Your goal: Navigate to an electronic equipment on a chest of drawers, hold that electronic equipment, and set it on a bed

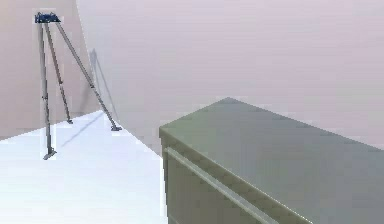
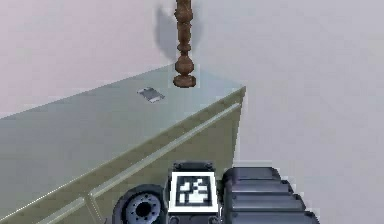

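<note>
Looking ahead first, Ben: what is there?

An olive chest (image 1: 270,140) sits at the lower right, Ana, its top close in front. A tripod (image 1: 62,80) stands on the white floor (image 1: 80,180) toward the left, by the wall (image 1: 250,50).

And out to the arm's side?

The same chest (image 2: 80,130) runs up the picture. A flat grey thing (image 2: 151,95) lies on its top toward the far end, apart from a brown turned post (image 2: 184,50) standing upright near the far corner. By its shape I take the grey thing for the electronic equipment, though it is too small to be sure.

So how far along are we?

I judge the driving about done: the robot sits right beside the chest. The taking is not yet done, since the grey thing lies on the top. The carry to the bed and the setting down are all left.

How is the arm posed?

Low and drawn in, by the look of it. Its white marker (image 2: 194,190) sits at the bottom edge. The ribbed dark arm (image 2: 265,195) is to its right and the claw (image 2: 140,208), a round dark body, to its left, well short of the grey thing.

And the claw's fingers?

I cannot make out its far end, so I cannot tell how the fingers stand or whether it holds anything.
</note>
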Controlling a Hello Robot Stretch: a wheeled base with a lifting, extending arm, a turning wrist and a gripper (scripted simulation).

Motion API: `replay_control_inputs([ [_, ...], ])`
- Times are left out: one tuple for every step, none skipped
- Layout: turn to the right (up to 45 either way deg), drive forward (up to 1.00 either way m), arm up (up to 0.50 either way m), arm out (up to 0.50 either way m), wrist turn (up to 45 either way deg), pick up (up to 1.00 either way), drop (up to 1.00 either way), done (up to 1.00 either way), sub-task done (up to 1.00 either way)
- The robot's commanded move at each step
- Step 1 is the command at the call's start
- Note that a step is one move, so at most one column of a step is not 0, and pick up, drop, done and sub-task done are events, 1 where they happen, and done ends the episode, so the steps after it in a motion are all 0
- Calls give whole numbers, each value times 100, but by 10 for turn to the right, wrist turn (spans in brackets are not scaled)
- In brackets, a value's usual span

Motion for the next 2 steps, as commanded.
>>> replay_control_inputs([
  [0, 0, 0, 50, 0, 0, 0, 0, 0],
  [0, 0, 0, 0, 450, 0, 0, 0, 0],
])
